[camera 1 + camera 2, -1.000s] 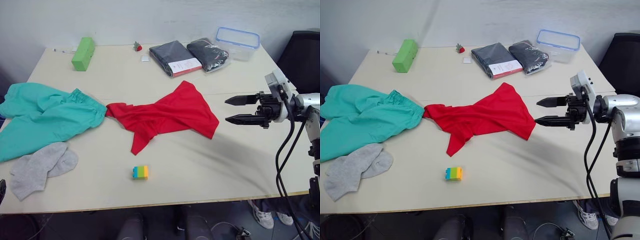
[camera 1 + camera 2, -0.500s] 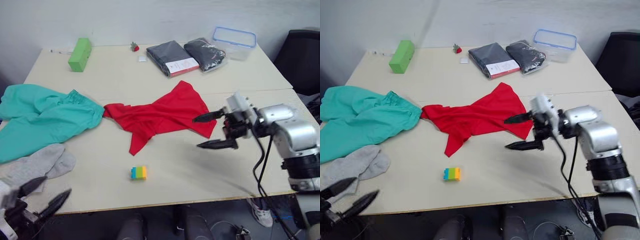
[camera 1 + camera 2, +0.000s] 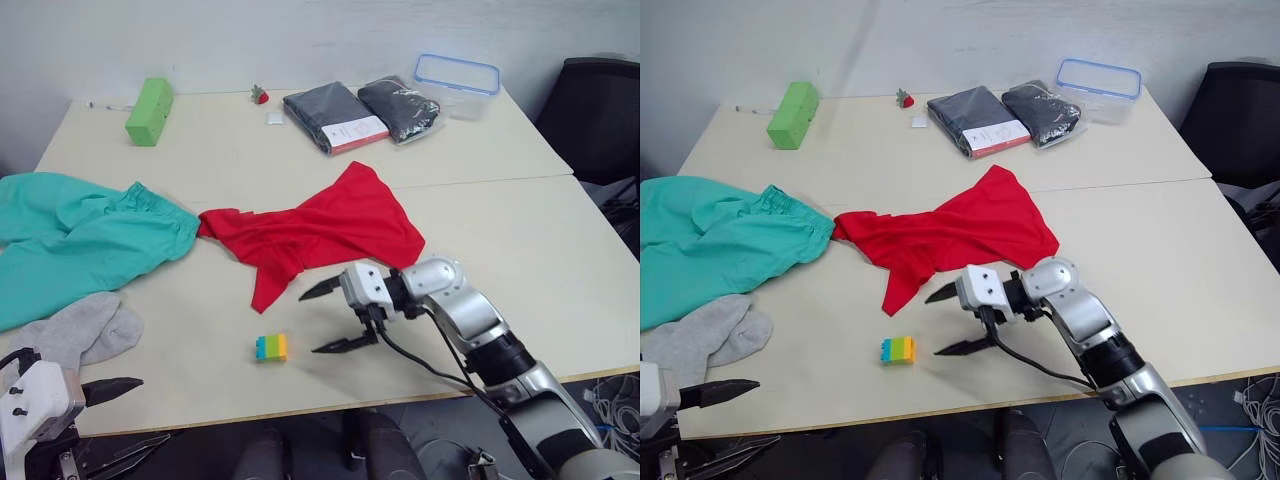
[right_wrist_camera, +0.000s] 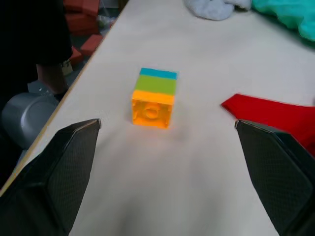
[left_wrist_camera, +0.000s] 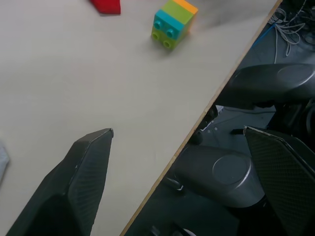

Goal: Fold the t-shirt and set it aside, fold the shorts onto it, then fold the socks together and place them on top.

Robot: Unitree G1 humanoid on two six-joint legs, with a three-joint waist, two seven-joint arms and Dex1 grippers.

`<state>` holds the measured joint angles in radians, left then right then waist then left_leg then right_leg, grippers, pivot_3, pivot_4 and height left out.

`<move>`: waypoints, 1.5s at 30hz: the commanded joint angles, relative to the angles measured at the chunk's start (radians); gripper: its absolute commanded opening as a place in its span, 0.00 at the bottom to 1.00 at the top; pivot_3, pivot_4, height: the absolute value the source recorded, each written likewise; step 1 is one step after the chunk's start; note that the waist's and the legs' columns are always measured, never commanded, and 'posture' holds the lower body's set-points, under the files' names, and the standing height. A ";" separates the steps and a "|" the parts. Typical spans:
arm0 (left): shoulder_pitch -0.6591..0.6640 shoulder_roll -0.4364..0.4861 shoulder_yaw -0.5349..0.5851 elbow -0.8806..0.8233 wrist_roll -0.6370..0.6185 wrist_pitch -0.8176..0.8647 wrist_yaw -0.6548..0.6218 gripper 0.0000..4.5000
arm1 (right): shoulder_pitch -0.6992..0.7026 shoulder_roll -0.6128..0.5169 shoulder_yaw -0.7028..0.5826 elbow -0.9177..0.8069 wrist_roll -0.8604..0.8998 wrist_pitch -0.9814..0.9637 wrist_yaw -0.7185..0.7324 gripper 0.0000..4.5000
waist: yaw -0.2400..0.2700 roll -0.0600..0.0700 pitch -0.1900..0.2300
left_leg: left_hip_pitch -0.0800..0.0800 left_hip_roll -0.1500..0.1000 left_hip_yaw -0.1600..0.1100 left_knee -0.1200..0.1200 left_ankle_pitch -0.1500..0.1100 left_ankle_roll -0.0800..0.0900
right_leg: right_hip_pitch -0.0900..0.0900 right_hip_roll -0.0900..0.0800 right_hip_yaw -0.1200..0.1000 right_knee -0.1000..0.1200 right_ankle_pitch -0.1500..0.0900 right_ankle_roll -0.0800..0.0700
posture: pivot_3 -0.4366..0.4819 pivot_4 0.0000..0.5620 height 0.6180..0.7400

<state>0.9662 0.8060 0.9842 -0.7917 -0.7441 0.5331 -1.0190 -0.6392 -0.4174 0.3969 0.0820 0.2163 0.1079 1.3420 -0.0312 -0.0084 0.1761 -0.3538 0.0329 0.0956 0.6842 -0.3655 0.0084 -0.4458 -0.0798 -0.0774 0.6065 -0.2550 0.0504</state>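
**Both claws spread wide over the table, clothes lying unfolded**

The right gripper (image 3: 332, 319) is hovering low over the pale wooden table (image 3: 500, 240) with its two black fingers spread wide apart, gripping nothing. It is sitting just beside the lower tip of the small bright red short-sleeved t-shirt (image 3: 325, 230) and near the small stacked toy block of orange, green and blue plastic (image 3: 271, 347), which is standing between the fingers in the right wrist view (image 4: 154, 98).

The red t-shirt is lying crumpled and spread out at the middle of the table, its left end touching the teal-green soft fabric shorts (image 3: 85, 235), which are sprawling over the table's left side. The pair of light grey knit socks (image 3: 75, 328) is lying just in front of the shorts, near the front edge.

The left gripper (image 3: 125, 415) is hanging at the table's front left edge, its fingers also parted and empty, one over the tabletop and the other past the edge.
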 commanded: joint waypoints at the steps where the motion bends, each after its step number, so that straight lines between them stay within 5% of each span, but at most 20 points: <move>1: -0.011 -0.003 0.056 -0.032 -0.029 0.027 -0.010 0.99 | 0.034 -0.023 -0.002 -0.098 0.031 0.058 0.011 1.00 | 0.006 -0.001 -0.001 | 0.000 0.001 -0.001 0.000 0.000 -0.001 | 0.000 0.000 0.000 0.000 -0.001 -0.001 | 0.48 0.27 1.00; 9: -0.026 -0.013 0.052 -0.053 -0.014 0.041 -0.025 0.99 | 0.125 0.013 0.051 -0.218 -0.054 0.216 -0.163 1.00 | -0.001 -0.002 -0.001 | 0.001 0.002 -0.001 0.000 -0.001 -0.003 | 0.000 0.000 0.000 0.002 -0.002 -0.003 | 0.48 0.27 1.00; 22: -0.104 0.005 0.015 -0.097 -0.021 0.085 0.002 0.99 | 0.122 0.161 0.149 -0.107 -0.123 0.252 -0.286 1.00 | 0.000 -0.002 -0.001 | 0.002 0.005 -0.001 0.000 0.000 -0.006 | 0.000 0.003 0.000 0.004 -0.002 -0.003 | 0.48 0.27 1.00; 26: -0.114 0.000 0.002 -0.107 -0.014 0.090 0.008 1.00 | 0.116 0.203 0.155 -0.042 -0.137 0.223 -0.312 0.80 | 0.000 -0.002 -0.001 | 0.002 0.005 -0.001 0.000 0.000 -0.006 | -0.001 0.003 0.000 0.004 -0.002 -0.003 | 0.48 0.27 1.00; 32: -0.119 -0.026 -0.016 -0.103 -0.002 0.069 -0.004 1.00 | 0.119 0.184 0.116 -0.037 -0.113 0.178 -0.286 0.34 | 0.000 -0.002 -0.001 | 0.002 0.005 -0.001 0.000 0.000 -0.006 | 0.000 0.003 0.000 0.004 -0.002 -0.004 | 0.48 0.27 1.00; 36: -0.125 -0.048 -0.044 -0.111 -0.023 0.053 -0.013 1.00 | 0.156 0.099 0.039 -0.162 -0.031 0.221 -0.238 0.33 | 0.005 -0.002 -0.001 | 0.002 0.005 -0.002 0.000 -0.001 -0.006 | 0.000 0.002 -0.001 0.004 -0.002 -0.004 | 0.48 0.27 1.00; 45: -0.503 0.043 -0.361 -0.089 -0.164 0.145 0.211 1.00 | 0.395 -0.232 -0.515 -0.524 0.343 0.605 -0.324 0.33 | 0.031 -0.003 -0.001 | 0.002 0.003 -0.002 0.000 -0.002 -0.004 | 0.001 0.001 0.000 0.003 -0.001 -0.002 | 0.48 0.27 1.00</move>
<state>0.4916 0.8396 0.6668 -0.8902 -0.8878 0.6709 -0.8395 -0.2625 -0.6284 -0.0317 -0.3821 0.4912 0.6556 1.0455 -0.0003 -0.0109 0.1747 -0.3515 0.0357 0.0935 0.6843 -0.3670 0.0045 -0.4444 -0.0790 -0.0769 0.6105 -0.2562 0.0483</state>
